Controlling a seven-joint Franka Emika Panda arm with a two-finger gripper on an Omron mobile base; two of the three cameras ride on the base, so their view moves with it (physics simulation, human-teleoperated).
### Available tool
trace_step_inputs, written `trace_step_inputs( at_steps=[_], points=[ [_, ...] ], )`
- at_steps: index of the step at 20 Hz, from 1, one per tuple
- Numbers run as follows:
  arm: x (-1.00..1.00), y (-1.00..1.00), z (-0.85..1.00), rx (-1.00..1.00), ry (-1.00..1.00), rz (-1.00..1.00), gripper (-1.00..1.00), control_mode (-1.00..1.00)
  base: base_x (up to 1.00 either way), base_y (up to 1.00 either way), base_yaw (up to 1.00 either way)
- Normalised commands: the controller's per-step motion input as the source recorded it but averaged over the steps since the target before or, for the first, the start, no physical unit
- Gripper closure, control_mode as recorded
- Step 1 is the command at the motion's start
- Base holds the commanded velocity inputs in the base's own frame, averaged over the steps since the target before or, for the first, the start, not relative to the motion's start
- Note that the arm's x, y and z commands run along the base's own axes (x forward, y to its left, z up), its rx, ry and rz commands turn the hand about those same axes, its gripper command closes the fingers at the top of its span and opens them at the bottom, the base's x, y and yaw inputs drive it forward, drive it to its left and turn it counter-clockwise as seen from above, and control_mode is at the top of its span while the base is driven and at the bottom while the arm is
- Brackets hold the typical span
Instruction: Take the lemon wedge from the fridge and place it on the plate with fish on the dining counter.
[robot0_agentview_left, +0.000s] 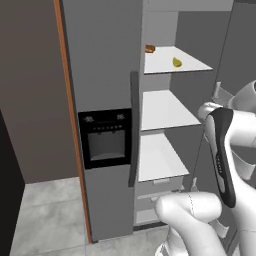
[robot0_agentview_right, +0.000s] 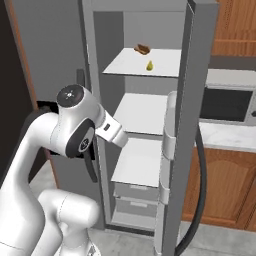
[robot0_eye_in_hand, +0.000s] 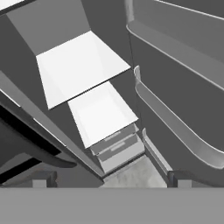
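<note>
Lemon wedge (robot0_agentview_left: 177, 62), tiny yellow curved piece, sits on the top white shelf (robot0_agentview_left: 165, 64) inside the fridge (robot0_agentview_left: 105, 75), near the shelf's middle. Small orange-brown lump (robot0_agentview_left: 149, 48) lies further back left on the same shelf, apart from the wedge. Shelves are flat, matte white; two more below, then grey drawers (robot0_agentview_right: 132, 197). Fridge body smooth grey, right door (robot0_agentview_right: 182, 150) swung open with curved door bins (robot0_eye_in_hand: 175, 127), left door shut with black dispenser panel (robot0_agentview_left: 106, 138) and long dark handle (robot0_agentview_left: 133, 127). Gripper (robot0_eye_in_hand: 111, 178) jaws spread wide, holding nothing, pointing down at the lower shelves and drawers, well below the wedge. Wood cabinets (robot0_agentview_right: 235, 27) to the right.
</note>
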Motion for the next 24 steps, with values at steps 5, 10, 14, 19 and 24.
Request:
trace_step_inputs(
  at_steps=[5, 10, 14, 19, 24],
  points=[
    [0.00, 0.00, 0.00, 0.00, 0.00, 0.00, -1.00, 1.00, 0.51, -0.01, -0.01],
    [0.00, 0.00, 0.00, 0.00, 0.00, 0.00, -1.00, 1.00, 0.40, -0.10, -0.03],
    [0.00, 0.00, 0.00, 0.00, 0.00, 0.00, -1.00, 1.00, 0.47, -0.20, -0.03],
    [0.00, 0.00, 0.00, 0.00, 0.00, 0.00, -1.00, 1.00, 0.67, -0.09, -0.03],
    [0.00, 0.00, 0.00, 0.00, 0.00, 0.00, -1.00, 1.00, 0.64, -0.15, -0.03]
  ],
)
